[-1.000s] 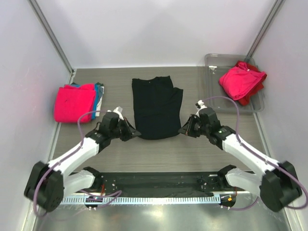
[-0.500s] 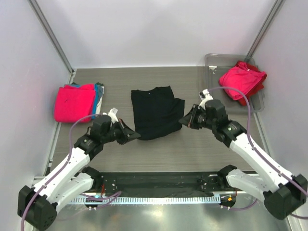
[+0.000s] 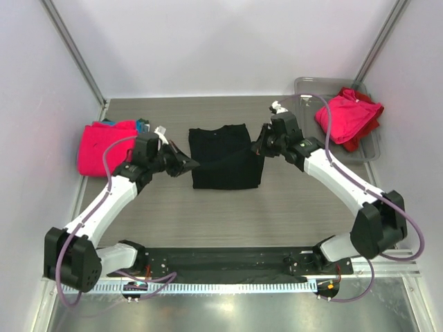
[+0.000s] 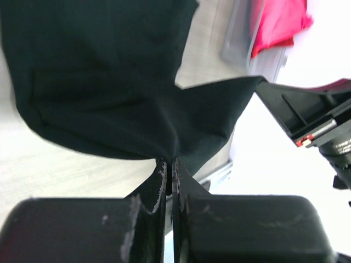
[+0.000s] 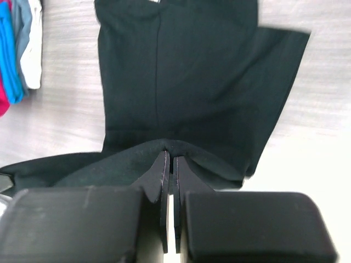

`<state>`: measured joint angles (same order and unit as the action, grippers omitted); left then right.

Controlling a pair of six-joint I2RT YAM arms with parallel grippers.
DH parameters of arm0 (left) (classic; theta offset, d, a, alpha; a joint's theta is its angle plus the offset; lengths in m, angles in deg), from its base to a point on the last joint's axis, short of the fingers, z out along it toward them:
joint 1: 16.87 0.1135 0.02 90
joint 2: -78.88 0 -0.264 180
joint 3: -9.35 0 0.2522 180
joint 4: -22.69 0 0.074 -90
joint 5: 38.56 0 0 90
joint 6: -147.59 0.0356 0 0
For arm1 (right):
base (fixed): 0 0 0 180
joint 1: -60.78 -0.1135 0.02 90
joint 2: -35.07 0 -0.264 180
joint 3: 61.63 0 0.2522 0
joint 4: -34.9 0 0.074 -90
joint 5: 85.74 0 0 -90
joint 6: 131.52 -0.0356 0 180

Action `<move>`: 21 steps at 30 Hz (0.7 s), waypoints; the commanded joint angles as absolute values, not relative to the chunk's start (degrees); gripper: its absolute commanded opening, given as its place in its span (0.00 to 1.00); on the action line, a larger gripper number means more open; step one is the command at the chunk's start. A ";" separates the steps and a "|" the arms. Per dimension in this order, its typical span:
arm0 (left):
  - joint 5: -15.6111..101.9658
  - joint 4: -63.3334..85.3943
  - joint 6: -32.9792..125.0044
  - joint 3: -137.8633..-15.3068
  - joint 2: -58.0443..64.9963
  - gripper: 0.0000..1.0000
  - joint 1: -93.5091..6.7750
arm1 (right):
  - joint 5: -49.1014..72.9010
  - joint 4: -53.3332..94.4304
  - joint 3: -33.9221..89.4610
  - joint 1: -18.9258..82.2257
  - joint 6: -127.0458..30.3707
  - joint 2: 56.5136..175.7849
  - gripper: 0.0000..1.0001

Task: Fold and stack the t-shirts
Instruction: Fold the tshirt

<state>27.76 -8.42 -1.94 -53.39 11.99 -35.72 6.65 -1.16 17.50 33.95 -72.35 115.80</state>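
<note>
The black t-shirt (image 3: 225, 158) lies mid-table with its near half lifted and doubled toward the back. My left gripper (image 3: 190, 164) is shut on its left edge. My right gripper (image 3: 257, 147) is shut on its right edge. In the left wrist view the gripper (image 4: 169, 163) pinches black cloth (image 4: 109, 82). In the right wrist view the gripper (image 5: 169, 159) pinches a fold of the shirt (image 5: 186, 71). A folded pink t-shirt (image 3: 105, 146) tops a stack with teal-blue cloth (image 3: 142, 126) at the left. A pink t-shirt (image 3: 347, 114) over a red one (image 3: 361, 138) sits at the right.
The clear grey plastic tray (image 3: 311, 88) stands at the back right and holds the pink and red shirts. White walls with metal posts close in the back and sides. A black strip (image 3: 221, 263) runs along the near edge by the arm bases.
Both grippers have carried the shirt's near hem up and toward the back, folding the shirt over itself. The shirt now looks a little shorter.
</note>
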 commanded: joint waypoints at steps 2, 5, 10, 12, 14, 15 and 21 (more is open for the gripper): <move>26.21 -6.02 0.99 -58.19 6.92 0.00 -32.87 | 4.52 0.84 24.46 35.29 -70.09 120.31 0.01; 24.99 -6.19 2.48 -61.44 3.92 0.00 -31.90 | 4.52 1.54 26.84 36.34 -70.79 123.48 0.01; 24.90 -5.75 3.63 -64.88 -2.76 0.00 -29.97 | 4.52 4.27 29.30 37.31 -71.23 127.52 0.01; 23.85 -4.70 3.63 -66.90 -4.69 0.00 -29.00 | 4.61 4.97 30.26 37.66 -71.32 129.46 0.01; 23.67 -5.22 4.42 -69.70 -7.94 0.00 -28.21 | 5.05 5.06 32.28 38.36 -71.14 131.04 0.01; 23.75 -5.31 4.33 -70.50 -9.17 0.00 -27.86 | 5.66 4.97 33.07 38.54 -71.14 132.61 0.01; 26.29 -3.73 3.10 -75.69 -15.86 0.00 -26.62 | 7.15 5.32 39.14 40.82 -72.28 138.94 0.01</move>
